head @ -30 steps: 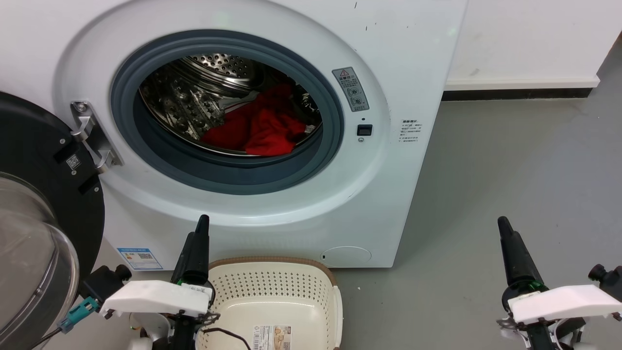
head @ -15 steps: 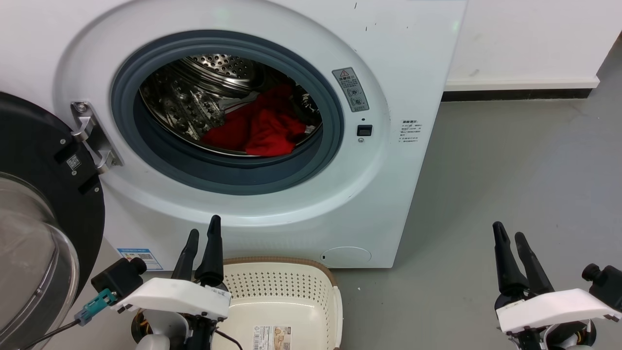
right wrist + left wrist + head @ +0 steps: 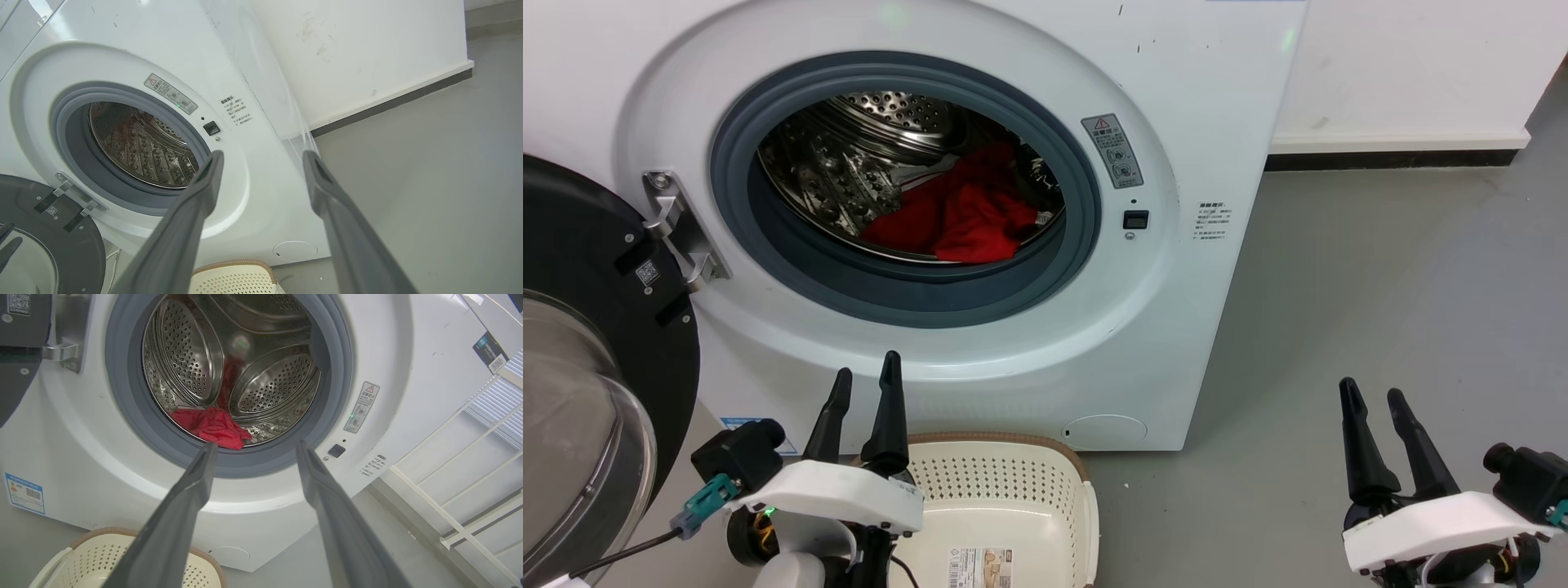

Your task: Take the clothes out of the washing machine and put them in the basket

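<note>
The white washing machine (image 3: 1192, 147) stands with its door (image 3: 580, 343) swung open to the left. Bright red clothes (image 3: 960, 212) lie crumpled low in the steel drum (image 3: 849, 163); the left wrist view has the clothes (image 3: 212, 426) just past the grey ring (image 3: 122, 396). The cream basket (image 3: 1005, 482) sits on the floor below the opening, holding nothing. My left gripper (image 3: 866, 380) is open beside the basket's left rim, fingers pointing up at the machine. My right gripper (image 3: 1372, 394) is open over bare floor at the lower right, far from the drum.
Grey floor (image 3: 1380, 286) stretches to the right of the machine up to a white wall (image 3: 1405, 65) with a dark skirting. A white metal rack (image 3: 470, 477) appears at the right of the left wrist view.
Both grippers have stayed open. The left gripper has shifted slightly right and the right gripper slightly left and lower. The clothes have not moved.
</note>
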